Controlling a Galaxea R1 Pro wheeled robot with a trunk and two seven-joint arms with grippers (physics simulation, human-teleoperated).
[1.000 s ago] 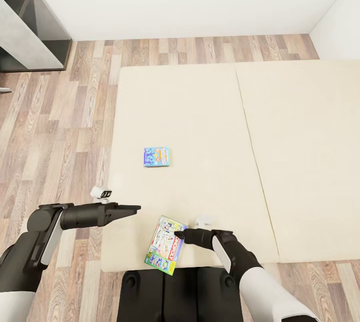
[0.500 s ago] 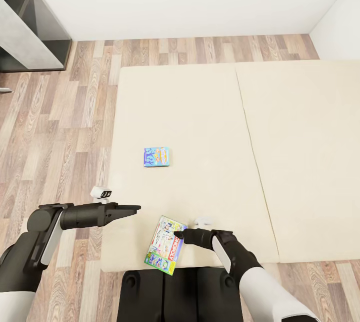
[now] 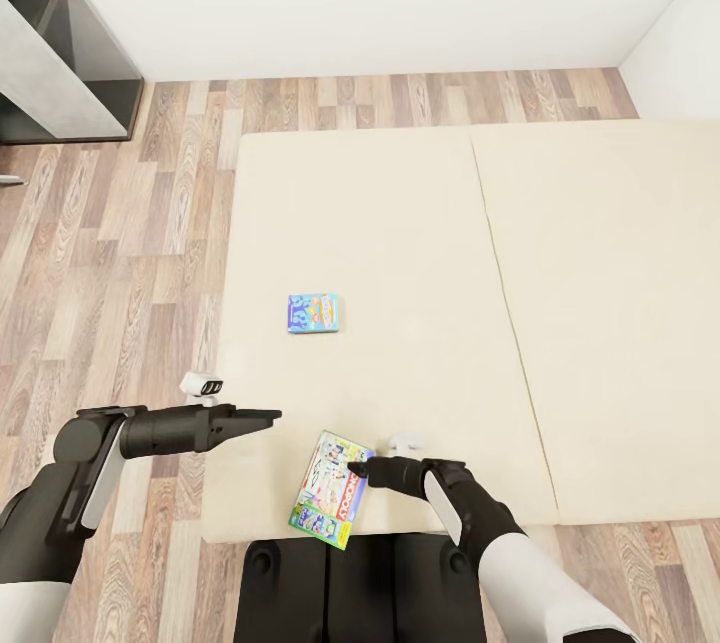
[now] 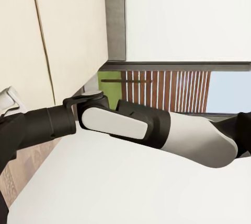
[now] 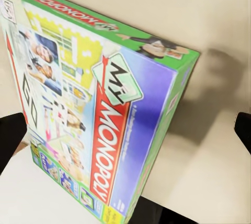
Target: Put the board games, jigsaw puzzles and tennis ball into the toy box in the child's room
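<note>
right gripper (image 3: 362, 472) spread wide around green-edged Monopoly board game box (image 3: 332, 489), not pinching yet | box flat at near edge of beige mattress bed (image 3: 400, 223) | basically zero movement over last second, so grab pending | left gripper (image 3: 268, 416) pressed together, idle

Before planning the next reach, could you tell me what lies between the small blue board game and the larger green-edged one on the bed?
Only bare mattress between small game and large game, seen in the head view.

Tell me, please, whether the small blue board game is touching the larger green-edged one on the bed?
Apart. The head view shows bare beige mattress between the small blue board game and the larger green-edged board game.
</note>
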